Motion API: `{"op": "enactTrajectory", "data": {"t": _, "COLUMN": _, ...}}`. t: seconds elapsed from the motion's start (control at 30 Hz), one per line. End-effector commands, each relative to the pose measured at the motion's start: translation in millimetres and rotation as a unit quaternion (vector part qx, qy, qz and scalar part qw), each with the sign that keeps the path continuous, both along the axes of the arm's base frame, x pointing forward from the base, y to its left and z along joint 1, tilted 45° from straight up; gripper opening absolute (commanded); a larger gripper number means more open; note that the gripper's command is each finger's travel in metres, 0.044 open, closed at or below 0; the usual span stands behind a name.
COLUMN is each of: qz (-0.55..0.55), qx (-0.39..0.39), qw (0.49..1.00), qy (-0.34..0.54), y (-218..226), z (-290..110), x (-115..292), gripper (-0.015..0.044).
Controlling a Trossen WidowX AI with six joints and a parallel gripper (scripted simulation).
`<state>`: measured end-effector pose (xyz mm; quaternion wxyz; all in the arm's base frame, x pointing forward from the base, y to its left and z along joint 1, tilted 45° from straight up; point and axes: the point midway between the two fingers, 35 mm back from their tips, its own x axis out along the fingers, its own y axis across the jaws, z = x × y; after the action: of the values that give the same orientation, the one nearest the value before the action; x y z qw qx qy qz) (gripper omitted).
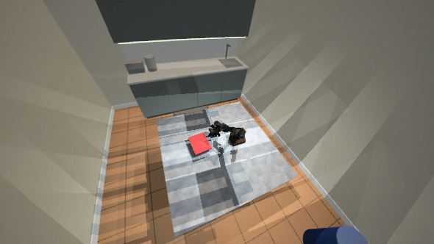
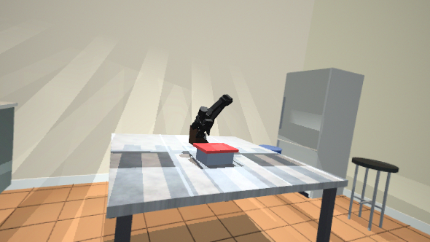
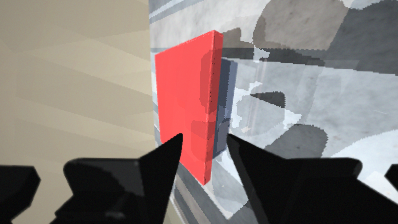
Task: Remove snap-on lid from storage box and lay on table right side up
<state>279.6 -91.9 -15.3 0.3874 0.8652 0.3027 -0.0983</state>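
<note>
Wrist view alone shows the black pincer (image 3: 204,145) apart and empty, straddling the flat red lid's (image 3: 186,107) edge; exterior view shows the grey box (image 2: 214,157) on the striped bench (image 2: 153,182).

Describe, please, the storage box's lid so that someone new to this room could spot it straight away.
Start at the grey striped table in the middle of the room, where the black arm stands. Just in front of the arm sits a small grey-blue storage box. The lid is the flat, bright red square capping that box, the only red thing in the room.
</note>
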Motion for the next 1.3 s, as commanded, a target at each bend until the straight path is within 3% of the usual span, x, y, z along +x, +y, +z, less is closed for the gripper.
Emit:
{"op": "enactTrajectory", "data": {"t": 0.0, "qz": 0.0, "qx": 0.003, "qw": 1.0, "qy": 0.007, "y": 5, "z": -6, "x": 4, "gripper": 0.0235}}
{"op": "enactTrajectory", "data": {"t": 1.17, "qz": -0.003, "qx": 0.008, "qw": 1.0, "qy": 0.001, "y": 32, "z": -25, "x": 46, "gripper": 0.0235}}
{"op": "enactTrajectory", "data": {"t": 1.27, "qz": -0.003, "qx": 0.008, "qw": 1.0, "qy": 0.001, "y": 32, "z": -25, "x": 46, "gripper": 0.0156}}
